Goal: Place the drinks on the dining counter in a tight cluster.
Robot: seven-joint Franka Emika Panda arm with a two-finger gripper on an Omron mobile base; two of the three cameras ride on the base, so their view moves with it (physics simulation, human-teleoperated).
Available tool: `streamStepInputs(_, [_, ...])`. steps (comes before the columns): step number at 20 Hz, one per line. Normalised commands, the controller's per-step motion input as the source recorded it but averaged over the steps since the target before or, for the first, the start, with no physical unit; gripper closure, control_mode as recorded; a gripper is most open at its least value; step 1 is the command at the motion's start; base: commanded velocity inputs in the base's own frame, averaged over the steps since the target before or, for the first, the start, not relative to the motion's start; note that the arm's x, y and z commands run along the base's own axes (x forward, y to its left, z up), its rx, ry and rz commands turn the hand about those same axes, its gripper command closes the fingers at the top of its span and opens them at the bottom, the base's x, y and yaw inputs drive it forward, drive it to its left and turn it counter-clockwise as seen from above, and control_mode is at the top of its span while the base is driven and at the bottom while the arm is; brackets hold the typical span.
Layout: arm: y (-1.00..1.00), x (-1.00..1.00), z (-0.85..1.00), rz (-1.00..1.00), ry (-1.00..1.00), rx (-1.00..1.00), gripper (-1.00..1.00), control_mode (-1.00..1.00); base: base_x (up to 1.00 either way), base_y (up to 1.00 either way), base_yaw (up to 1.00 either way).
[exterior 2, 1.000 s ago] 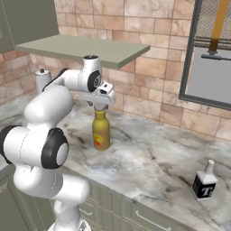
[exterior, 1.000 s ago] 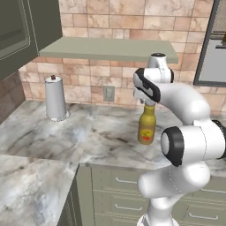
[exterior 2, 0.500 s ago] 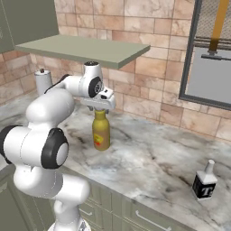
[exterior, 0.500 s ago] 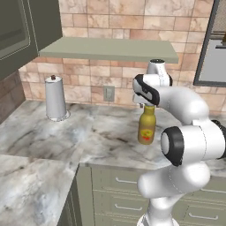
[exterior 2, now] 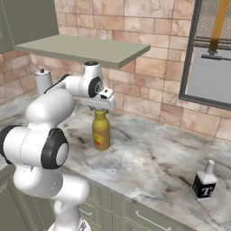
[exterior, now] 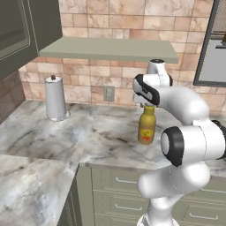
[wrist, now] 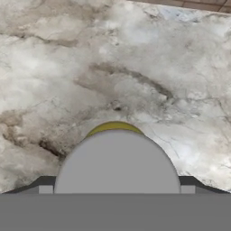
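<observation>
The white arm arches up from the base and folds downward, its hand (exterior 2: 101, 109) pointing straight down with fingers spread wide.

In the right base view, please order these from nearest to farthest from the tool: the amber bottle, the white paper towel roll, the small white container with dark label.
1. Tall amber-yellow bottle with grey cap, directly under the tool.
2. White paper towel roll, at the wall on the picture's left.
3. Small white narrow-necked container with dark label, far right, near the counter edge.

amber-yellow bottle (exterior: 147, 128), grey cap (wrist: 116, 162); grey-veined marble counter (exterior 2: 153, 158); tan brick wall (exterior: 119, 17)
</observation>
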Motion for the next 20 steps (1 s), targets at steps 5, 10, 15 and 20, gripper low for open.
streamStepInputs(5, [0.00,0.00,0.00,0.00,0.00,0.00,1.00,-1.00,0.00,0.00,0.00])
streamStepInputs(10, [0.01,-0.52,0.45,0.00,-0.15,0.00,1.00,-1.00,0.00,0.00,0.00])
streamStepInputs(15, [0.00,-0.99,1.00,0.00,-0.10,0.00,1.00,-1.00,0.00,0.00,0.00])
streamStepInputs(20, [0.00,-0.98,0.84,0.00,0.00,-0.01,1.00,-1.00,0.00,0.00,0.00])
